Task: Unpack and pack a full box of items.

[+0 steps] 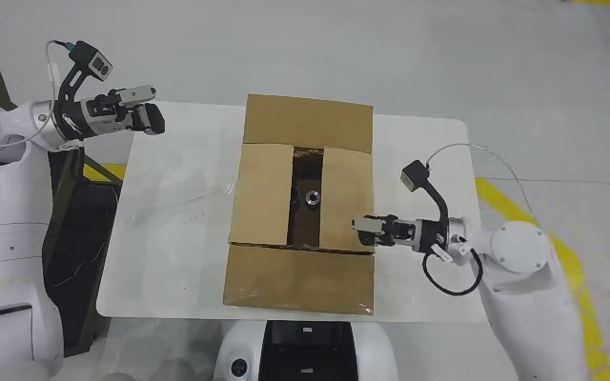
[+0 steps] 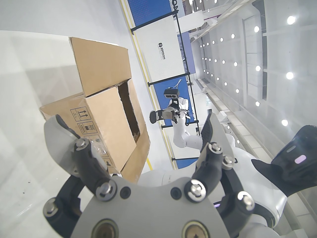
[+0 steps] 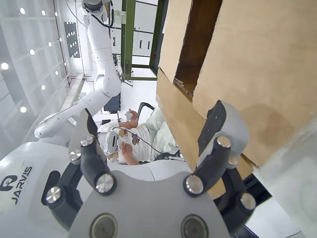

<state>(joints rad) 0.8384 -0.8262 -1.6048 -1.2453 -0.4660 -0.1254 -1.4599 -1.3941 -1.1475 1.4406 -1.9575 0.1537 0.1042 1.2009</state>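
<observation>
Top view: your box (image 1: pixel 305 124) sits in the middle of the table (image 1: pixel 172 248), square to the robot. Its far and near flaps lie folded out flat. The left side flap (image 1: pixel 264 195) and right side flap (image 1: pixel 345 195) are down over the opening, with a dark slot between them. In that slot you can see one shiny silver round item (image 1: pixel 313 198); can't tell what it is or what else is inside.

Your right gripper (image 1: pixel 365 229) is at the near corner of the right side flap, at the box's right edge. In the right wrist view its fingers are spread wide with nothing between them (image 3: pixel 151 111). One pad (image 3: pixel 213 127) is just in front of the box (image 3: pixel 247 50); contact can't be judged.

Your left gripper (image 1: pixel 152 119) hangs over the table's far-left corner, well apart from the box. In the left wrist view its fingers (image 2: pixel 62 127) are spread wide and empty, with the box (image 2: pixel 104 80) ahead
</observation>
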